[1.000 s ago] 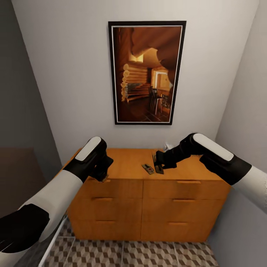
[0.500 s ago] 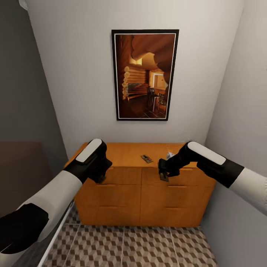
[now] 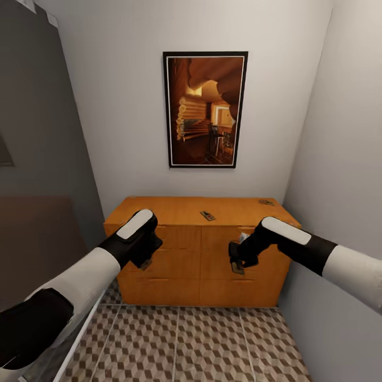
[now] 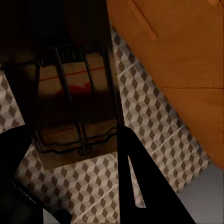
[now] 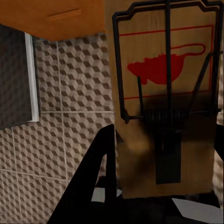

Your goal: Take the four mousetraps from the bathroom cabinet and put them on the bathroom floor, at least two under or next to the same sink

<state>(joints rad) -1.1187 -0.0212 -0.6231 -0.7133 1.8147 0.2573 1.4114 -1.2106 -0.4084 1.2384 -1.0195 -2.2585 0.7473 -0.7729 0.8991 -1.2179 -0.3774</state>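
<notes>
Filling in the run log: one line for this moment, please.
left gripper: shut on mousetrap | right gripper: shut on second mousetrap | cabinet top: two traps left

we see the orange-brown cabinet [image 3: 199, 254] against the pale wall, under a framed picture [image 3: 205, 110] of a log interior, with two mousetraps lying flat on its top: one near the middle [image 3: 207, 215] and one far to the right [image 3: 266, 202]. the left gripper [image 3: 144, 262] and the right gripper [image 3: 236, 265] hang in front of the drawer fronts, each with a small flat board at its tip, though we cannot tell how the fingers sit on them. cube-patterned bathroom floor [image 3: 201, 345] spreads below.
</notes>
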